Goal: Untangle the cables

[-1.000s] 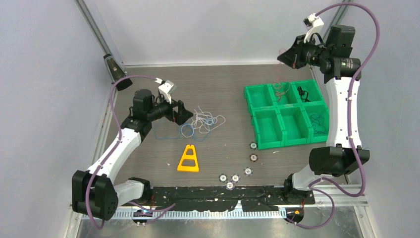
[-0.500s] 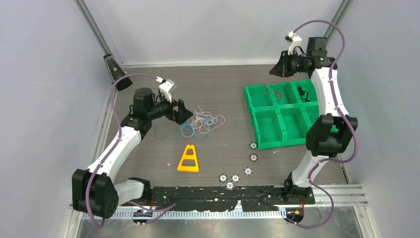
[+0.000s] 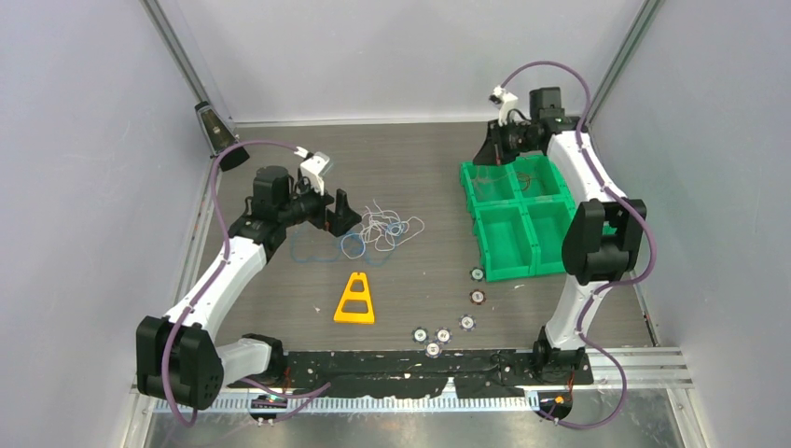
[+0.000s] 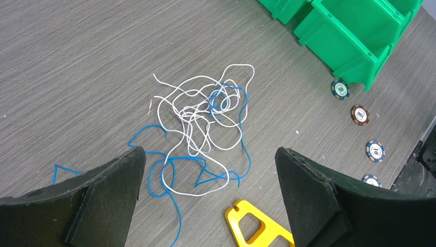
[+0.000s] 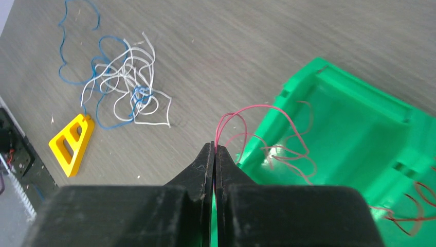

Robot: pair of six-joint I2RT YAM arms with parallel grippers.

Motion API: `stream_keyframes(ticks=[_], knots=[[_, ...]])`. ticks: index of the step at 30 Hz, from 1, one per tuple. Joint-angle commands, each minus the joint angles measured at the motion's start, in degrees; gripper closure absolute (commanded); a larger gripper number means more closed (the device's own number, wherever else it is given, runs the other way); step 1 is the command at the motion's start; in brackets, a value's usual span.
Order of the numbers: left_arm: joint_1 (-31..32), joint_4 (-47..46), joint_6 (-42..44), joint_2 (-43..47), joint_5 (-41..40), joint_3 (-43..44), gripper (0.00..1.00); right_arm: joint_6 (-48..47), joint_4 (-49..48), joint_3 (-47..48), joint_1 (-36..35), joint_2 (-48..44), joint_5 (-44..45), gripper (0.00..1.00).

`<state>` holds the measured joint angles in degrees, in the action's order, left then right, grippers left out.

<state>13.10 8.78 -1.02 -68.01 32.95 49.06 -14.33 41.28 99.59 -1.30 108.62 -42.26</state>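
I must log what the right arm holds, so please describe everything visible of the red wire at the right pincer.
The red wire is a hair-thin, flexible strand, seemingly plastic-coated. The right pincer, shut, pinches it at its fingertips. From there it rises, arches in loose loops and drapes over the rim of the green bin into a compartment, where more red loops lie. It is apart from the white and blue tangle. Its ends cannot be traced.
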Motion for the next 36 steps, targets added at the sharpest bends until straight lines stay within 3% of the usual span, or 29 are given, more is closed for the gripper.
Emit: stream_keyframes(ticks=[1, 10, 22, 27, 36], knots=[[-0.2, 0.5, 0.8, 0.0, -0.8, 1.9, 0.0, -1.5, -2.0, -3.6, -1.3, -2.6, 0.7, 0.94], [-0.5, 1.1, 2.4, 0.1, -0.7, 1.8, 0.0, 0.0, -0.1, -0.9, 1.4, 1.1, 0.5, 0.94], [-0.9, -0.1, 2.0, 0.0, -0.5, 1.2, 0.0, 3.3, 1.6, 8.1, -9.9, -5.0, 12.5, 0.95], [-1.0, -0.2, 2.2, -0.2, -0.5, 1.3, 0.0, 1.8, 4.4, 9.5, -9.7, -2.5, 17.1, 0.95], [-1.7, 1.3, 3.3, 0.2, 0.1, 1.5, 0.0, 2.1, 4.6, 7.1, -5.1, -2.0, 14.3, 0.94]])
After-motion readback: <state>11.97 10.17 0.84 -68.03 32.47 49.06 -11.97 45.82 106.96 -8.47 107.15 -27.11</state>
